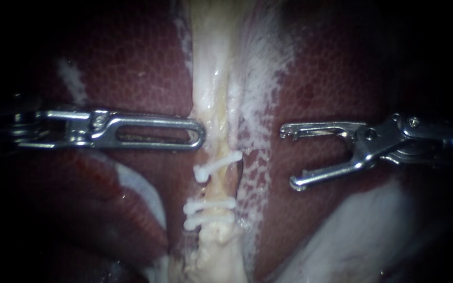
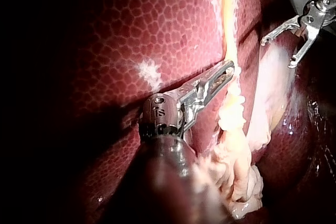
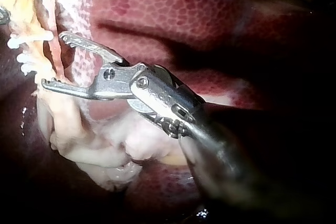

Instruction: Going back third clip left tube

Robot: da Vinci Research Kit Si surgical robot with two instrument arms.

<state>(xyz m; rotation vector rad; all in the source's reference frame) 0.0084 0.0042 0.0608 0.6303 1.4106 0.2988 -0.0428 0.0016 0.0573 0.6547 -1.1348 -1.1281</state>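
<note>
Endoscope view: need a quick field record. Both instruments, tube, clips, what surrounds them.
left instrument: shut, tip gripping the tube's edge just above the clips
right instrument: open, empty, apart from the tube on its other side
tube: pale, runs top to bottom between the two instruments
clips: three, white, set across the tube
top clip: tilted, apart from the other two
lower two clips: close together, roughly level
liver: dark red, on both sides of the tube
</note>
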